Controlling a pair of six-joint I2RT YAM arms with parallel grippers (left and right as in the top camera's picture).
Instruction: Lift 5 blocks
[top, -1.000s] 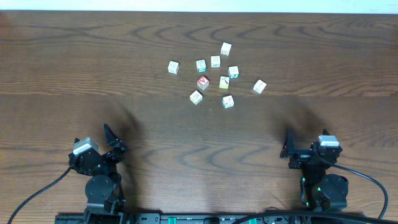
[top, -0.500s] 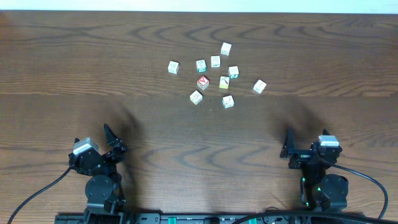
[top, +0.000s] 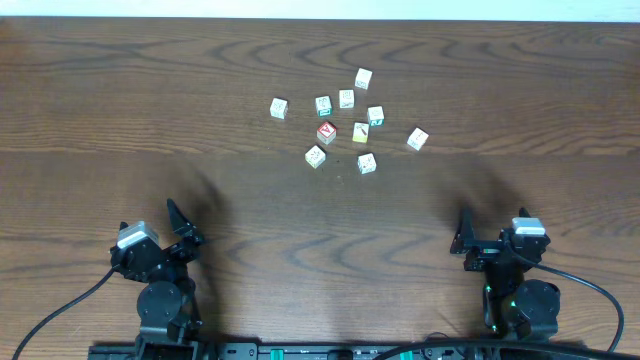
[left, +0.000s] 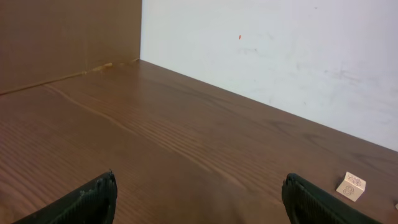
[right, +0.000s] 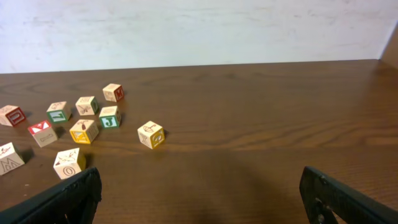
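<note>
Several small cream-white blocks lie loosely clustered at the far middle of the table, among them one at the left (top: 279, 108), one at the back (top: 363, 78) and one at the right (top: 418, 139). In the right wrist view the nearest block (right: 152, 134) sits left of centre, well ahead of the fingers. The left wrist view catches a single block (left: 351, 186) at its right edge. My left gripper (top: 180, 228) (left: 199, 199) and right gripper (top: 465, 240) (right: 200, 196) hover near the front edge, both open and holding nothing, far from the blocks.
A red-faced cube (top: 327, 132) (right: 41, 133) and a yellowish cube (top: 360, 132) (right: 84, 131) lie inside the cluster. A pale wall (right: 199, 31) rises behind the table's far edge. Bare wood (top: 320, 230) stretches between the grippers and the cubes.
</note>
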